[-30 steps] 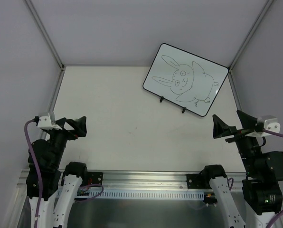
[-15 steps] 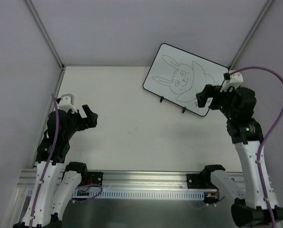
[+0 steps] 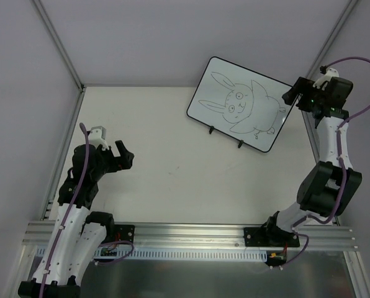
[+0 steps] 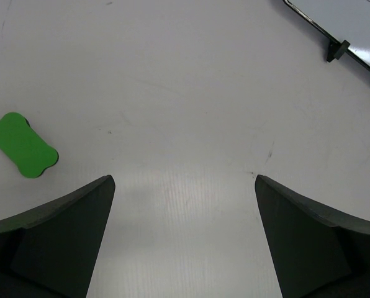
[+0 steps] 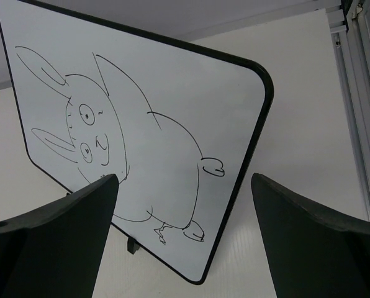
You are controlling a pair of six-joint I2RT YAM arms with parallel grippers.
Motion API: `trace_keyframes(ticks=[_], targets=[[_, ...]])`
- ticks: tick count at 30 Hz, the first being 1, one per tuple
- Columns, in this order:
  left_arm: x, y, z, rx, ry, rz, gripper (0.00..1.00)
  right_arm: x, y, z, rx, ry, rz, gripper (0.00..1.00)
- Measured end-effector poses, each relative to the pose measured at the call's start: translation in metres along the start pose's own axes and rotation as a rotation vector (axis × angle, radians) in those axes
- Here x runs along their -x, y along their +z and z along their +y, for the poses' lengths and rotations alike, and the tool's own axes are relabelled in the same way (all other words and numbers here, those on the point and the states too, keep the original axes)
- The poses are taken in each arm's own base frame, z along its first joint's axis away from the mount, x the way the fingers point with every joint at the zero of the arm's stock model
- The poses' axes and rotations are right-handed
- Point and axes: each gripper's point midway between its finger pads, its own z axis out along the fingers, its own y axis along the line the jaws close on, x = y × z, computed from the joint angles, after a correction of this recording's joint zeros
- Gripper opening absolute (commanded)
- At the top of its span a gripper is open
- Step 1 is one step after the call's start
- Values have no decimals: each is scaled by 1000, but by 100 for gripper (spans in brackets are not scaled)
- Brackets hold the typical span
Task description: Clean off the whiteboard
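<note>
Whiteboard standing tilted, black-framed, rabbit drawing unerased.

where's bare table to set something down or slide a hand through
Widest bare table: from the left wall across to the whiteboard, forward to the rail. Crowded: the far right corner, where the right arm holds open jaws beside the whiteboard's edge. A green eraser lies near the left arm's open jaws.

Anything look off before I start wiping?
The whiteboard stands skewed to the table edges in the far right corner, its rabbit drawing intact. The green eraser lies on the table near the left gripper, which is open and empty. The right gripper, also open, faces the board with nothing to wipe with.
</note>
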Motion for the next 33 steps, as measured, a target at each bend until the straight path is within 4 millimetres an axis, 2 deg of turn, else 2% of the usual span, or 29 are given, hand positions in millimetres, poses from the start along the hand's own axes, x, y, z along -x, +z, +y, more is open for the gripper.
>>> trace_keyframes(ticks=[4,7,12,18,23,28,33], targets=[[-5,3,1,-2,2,10,99,7,16,-16,30,5,2,93],[-2,3,0,-7,5,-6,99,8,26,-32,55,5,6,93],[2,3,-1,-13,8,-23,99,-5,43,-50,122,14,43,90],[-1,6,-1,-15,7,-12,99,-13,66,-40,281,30,78,75],[-5,11,-1,-16,6,13,99,-15,80,-32,390,43,90,73],[-8,13,0,-13,6,27,99,-16,86,-29,434,48,97,72],[-9,16,1,-11,5,35,99,-15,92,-29,466,46,95,65]])
